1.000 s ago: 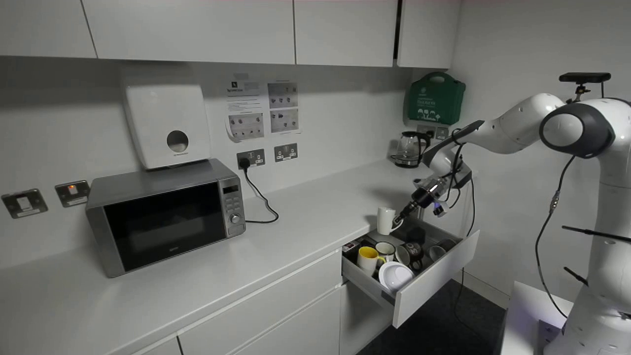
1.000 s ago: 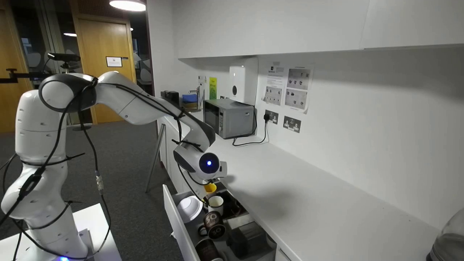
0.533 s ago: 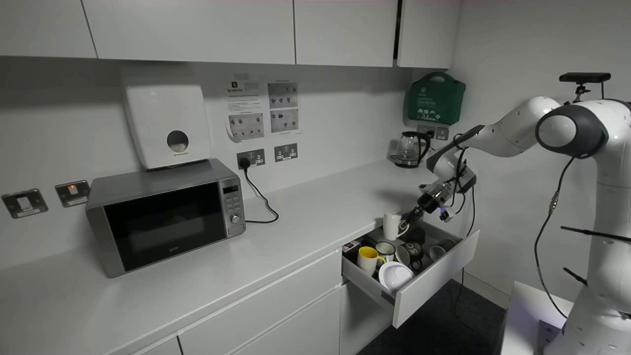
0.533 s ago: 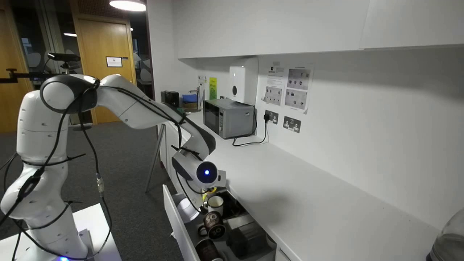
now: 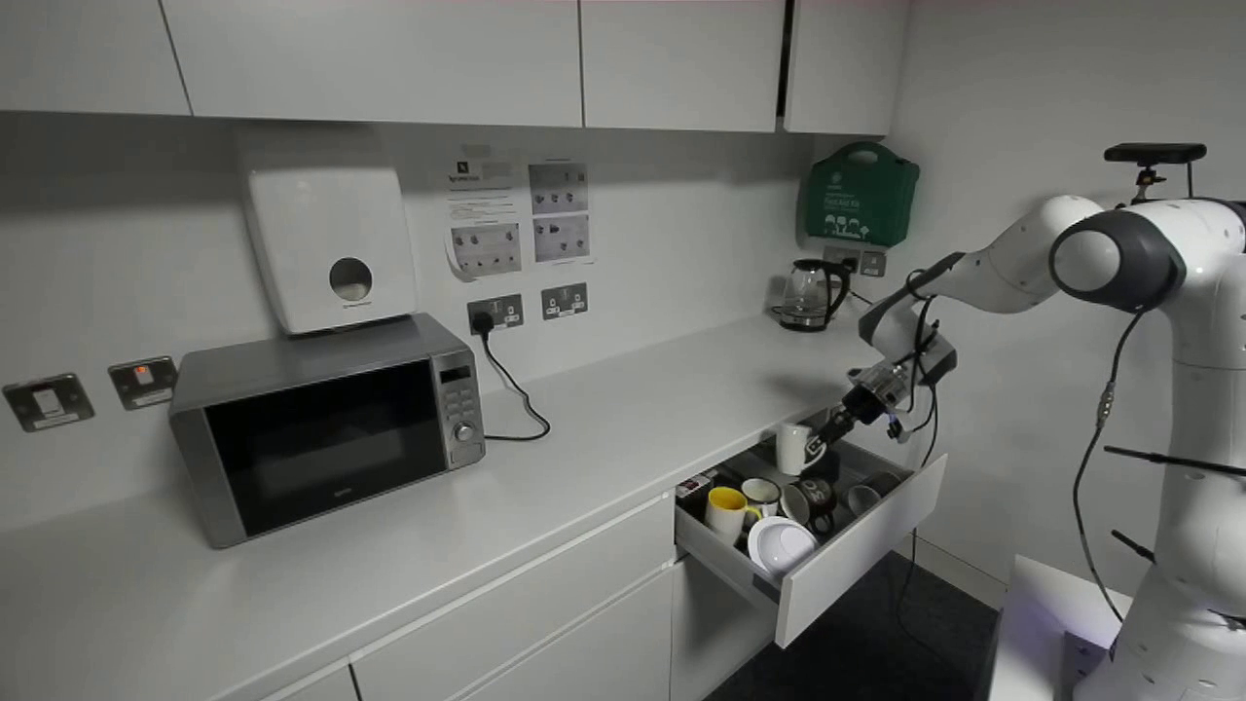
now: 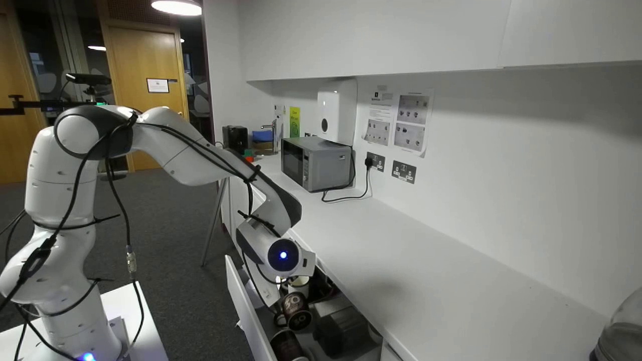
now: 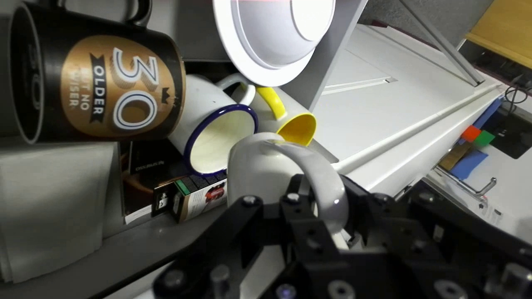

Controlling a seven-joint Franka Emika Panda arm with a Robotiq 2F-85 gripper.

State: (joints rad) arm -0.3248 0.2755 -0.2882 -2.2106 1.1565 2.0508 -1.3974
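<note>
Plain white mug [image 5: 791, 449]: has moved rightward and slightly down in an exterior view since the earlier frame, together with the robot arm [image 5: 1017, 258]; now hangs close to upright over the open drawer [image 5: 861, 555], near the edge of the tabletop [image 5: 594, 428]; cannot tell if touching anything below.
Microwave [image 5: 331, 433]: stands on the tabletop beneath the paper towel dispenser [image 5: 326, 243], left of a double wall socket [image 5: 508, 310].
Nespresso box [image 7: 150, 160]: lies in the drawer, partly hidden in the wrist view by the blue-rimmed mug [image 7: 212, 124].
Yellow-lined mug [image 5: 723, 521]: sits toward the left side of the drawer, showing a yellow handle.
Blue-rimmed mug: stands between the yellow-lined mug and the black mug [image 7: 104, 89].
White bowl [image 5: 781, 545]: rests tipped over near the drawer front, showing its underside.
Black mug: lies on its side, bearing a gold badge with "30" and "OLDER BUT NO WISER".
Glass kettle [image 5: 808, 295]: stands toward the far end of the tabletop.
Jaws: pinching the plain white mug by the handle.
First-aid kit [image 5: 861, 193]: hangs above and right of the glass kettle.
Robot arm: reaches in from the right, bent downward.
</note>
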